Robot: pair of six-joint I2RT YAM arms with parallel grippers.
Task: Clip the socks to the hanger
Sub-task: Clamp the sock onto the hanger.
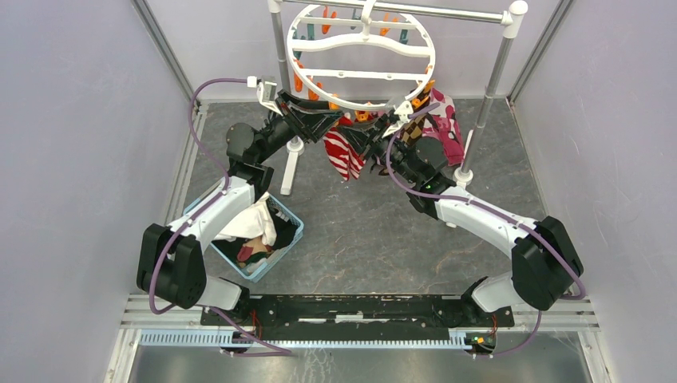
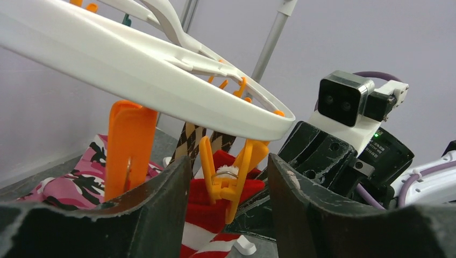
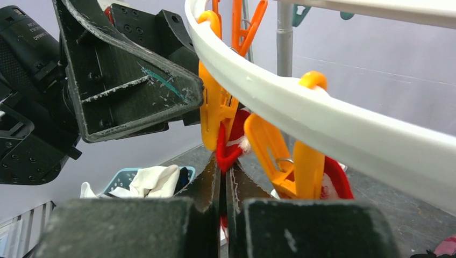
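The left gripper [image 2: 227, 161] holds its black jaws apart, and an orange plastic clothespin [image 2: 228, 185] hangs between them from the large round white plastic hanger [image 2: 134, 70]. Behind the pin is a red-and-white striped sock [image 2: 207, 220], with a brown-and-black argyle sock [image 2: 189, 137] above it. A pink camouflage cloth [image 2: 75, 183] lies at the left. The right arm's black camera-bearing wrist [image 2: 344, 134] stands at the right.

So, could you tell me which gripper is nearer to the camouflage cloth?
Right. The right gripper is close by the cloth, on its left; the left gripper is farther off, beyond the striped sock.
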